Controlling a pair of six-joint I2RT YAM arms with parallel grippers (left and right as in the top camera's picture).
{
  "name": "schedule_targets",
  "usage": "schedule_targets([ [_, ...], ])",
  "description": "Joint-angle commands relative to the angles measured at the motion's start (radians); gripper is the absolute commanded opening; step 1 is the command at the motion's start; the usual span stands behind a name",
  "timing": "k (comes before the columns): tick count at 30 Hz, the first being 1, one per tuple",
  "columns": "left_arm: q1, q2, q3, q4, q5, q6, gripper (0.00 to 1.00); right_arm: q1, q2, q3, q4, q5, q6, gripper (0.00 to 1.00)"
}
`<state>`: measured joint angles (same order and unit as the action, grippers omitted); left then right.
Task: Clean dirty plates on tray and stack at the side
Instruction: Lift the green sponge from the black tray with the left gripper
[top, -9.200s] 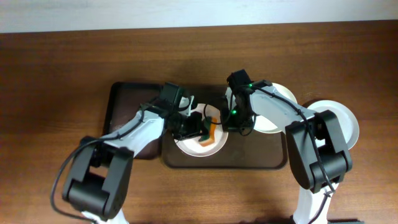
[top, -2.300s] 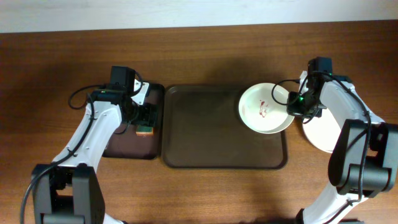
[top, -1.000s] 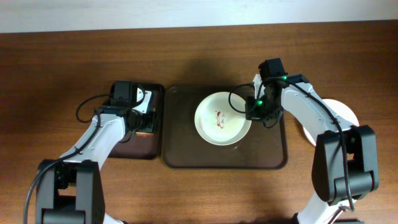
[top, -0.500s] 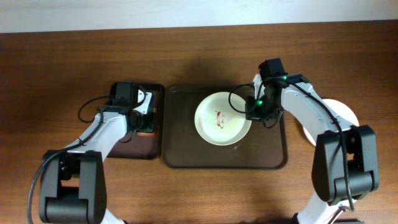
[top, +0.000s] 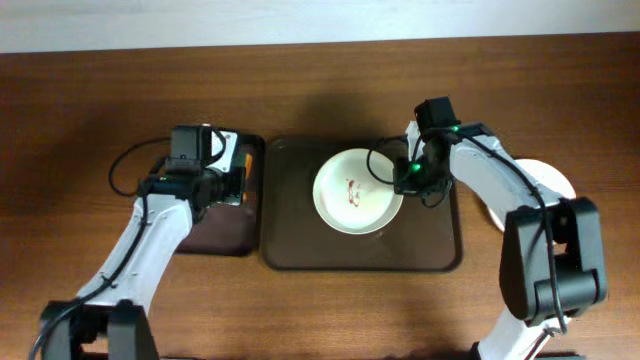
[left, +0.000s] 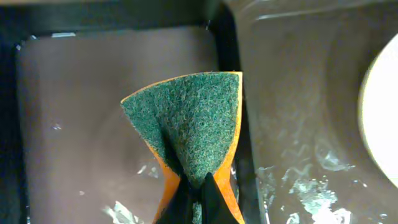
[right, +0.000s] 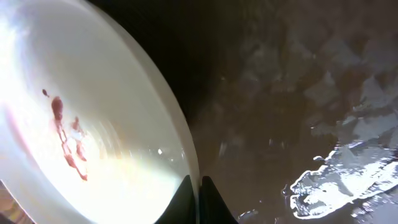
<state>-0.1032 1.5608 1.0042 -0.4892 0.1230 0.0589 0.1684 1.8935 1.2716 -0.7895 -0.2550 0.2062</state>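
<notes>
A white plate (top: 352, 192) with red smears at its centre lies in the middle of the dark brown tray (top: 300, 250). My right gripper (top: 406, 178) is shut on the plate's right rim; the right wrist view shows the fingers (right: 198, 194) pinching the rim of the plate (right: 93, 124) over the wet tray (right: 298, 93). My left gripper (top: 232, 186) is shut on a folded green-and-orange sponge (left: 193, 118), held over the right edge of the small tray (left: 74, 124). Its fingers (left: 196, 200) pinch the sponge's lower end.
The small black-rimmed tray (top: 200, 238) lies to the left of the brown tray and touches it. A clean white plate (top: 556, 182) lies on the table to the right of the tray, partly hidden by my right arm. The brown tray's floor is wet.
My right gripper dragged the smeared plate from the tray's right end to its middle. My left gripper has lifted the sponge off the small tray.
</notes>
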Motion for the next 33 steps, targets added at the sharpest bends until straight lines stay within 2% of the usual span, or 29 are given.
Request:
schedule_targets([
  [1, 0.001, -0.031, 0.011, -0.002, 0.011, -0.002, 0.00, 0.010, 0.035, -0.027, 0.016, -0.004, 0.002, 0.04],
  [7, 0.001, -0.128, 0.011, 0.034, -0.064, -0.002, 0.00, 0.064, 0.047, -0.028, 0.031, -0.002, 0.002, 0.04],
  [18, 0.001, -0.414, 0.011, 0.121, -0.064, -0.002, 0.00, 0.101, 0.077, -0.028, 0.053, 0.005, 0.035, 0.04],
  [27, 0.001, -0.513, 0.011, 0.170, -0.064, -0.002, 0.00, 0.101, 0.077, -0.028, 0.053, 0.005, 0.035, 0.04],
  [33, 0.001, -0.516, 0.011, 0.182, -0.064, -0.002, 0.00, 0.101, 0.077, -0.028, 0.053, 0.005, 0.035, 0.04],
])
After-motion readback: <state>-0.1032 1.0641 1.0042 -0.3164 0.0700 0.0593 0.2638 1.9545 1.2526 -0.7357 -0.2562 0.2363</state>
